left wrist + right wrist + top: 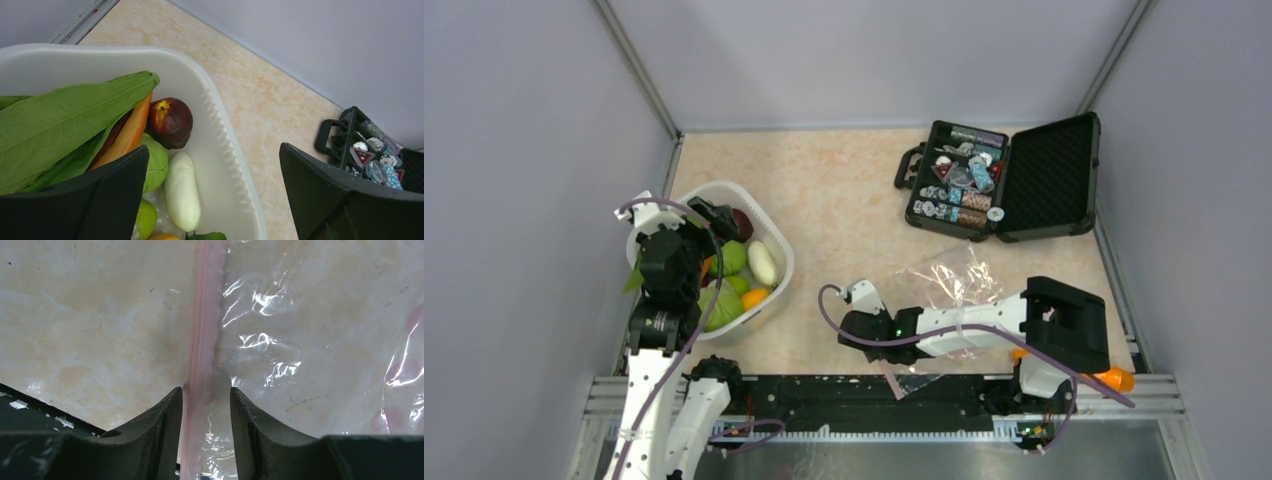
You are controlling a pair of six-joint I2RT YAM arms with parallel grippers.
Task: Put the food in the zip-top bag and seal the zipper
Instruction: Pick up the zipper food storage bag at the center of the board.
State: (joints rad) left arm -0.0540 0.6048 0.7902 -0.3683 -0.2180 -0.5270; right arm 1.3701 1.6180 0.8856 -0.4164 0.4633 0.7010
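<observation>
A: Where's the bag?
B: Clear crinkly plastic zip-top bag (954, 280) lies flat on the beige marbled table (75, 315), right of ctr in the top view. No food seen in it. Its thin pink-red zipper strip (205, 315) runs top to bottom thru the middle of the right wrist view.
A: Right tool?
B: Right tool (206, 390) sits low over that strip, bottom ctr of its own view. Jaws part-way apart, one each side of the zipper, nothing clamped yet. The finger (160, 430) at frame left looks to touch the strip's edge; small gap on the other side.
A: Left tool?
B: Left tool (214, 150) spread wide, holds nothing, hangs over the white plastic tub (100, 47) at left of the top view. Food all in the tub: orange toy carrot (132, 130), dark purple round piece (171, 122), white toy radish (182, 192), big green leafy piece (65, 125).
A: Step in hand?
B: Prob. taking hold of the bag mouth so it can be raised and opened. To do it well:
- keep the strip centred btwn the fingers;
- pinch the stiffer zipper, not the slick film beside it;
- go low enough to catch it w/o scraping the table.
Can't tell if both lips would be caught. If so, the mouth won't open, so check after lifting. Risk: strip buckles or slips out.
</observation>
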